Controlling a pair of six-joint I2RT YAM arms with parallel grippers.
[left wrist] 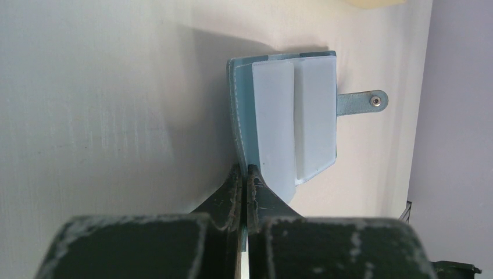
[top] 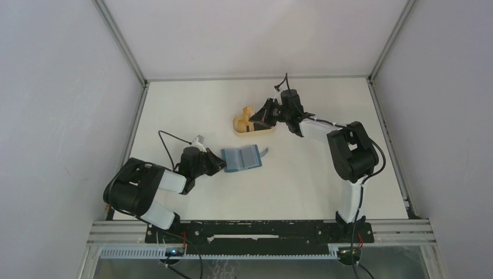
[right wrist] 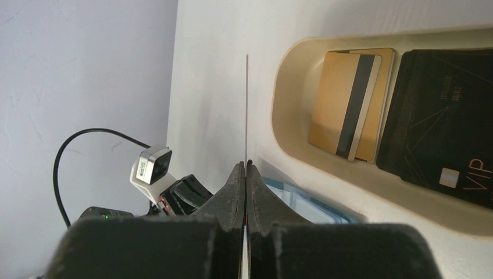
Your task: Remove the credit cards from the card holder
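The teal-blue card holder (top: 242, 157) lies open on the white table, its pale inner pockets (left wrist: 290, 122) up and its closure tab (left wrist: 361, 102) pointing away. My left gripper (left wrist: 244, 170) is shut on the holder's near edge. My right gripper (right wrist: 245, 164) is shut on a thin credit card (right wrist: 247, 104) seen edge-on, held just beside the tan tray (right wrist: 285, 110). Inside the tray lie two gold credit cards (right wrist: 346, 104) and a black one (right wrist: 442, 122). In the top view the right gripper (top: 260, 119) hovers at the tray (top: 253, 129).
White walls with metal frame rails enclose the table on the left, back and right. The left arm's wrist camera (right wrist: 152, 165) and its cable show below the right gripper. The card holder (right wrist: 308, 203) lies just short of the tray.
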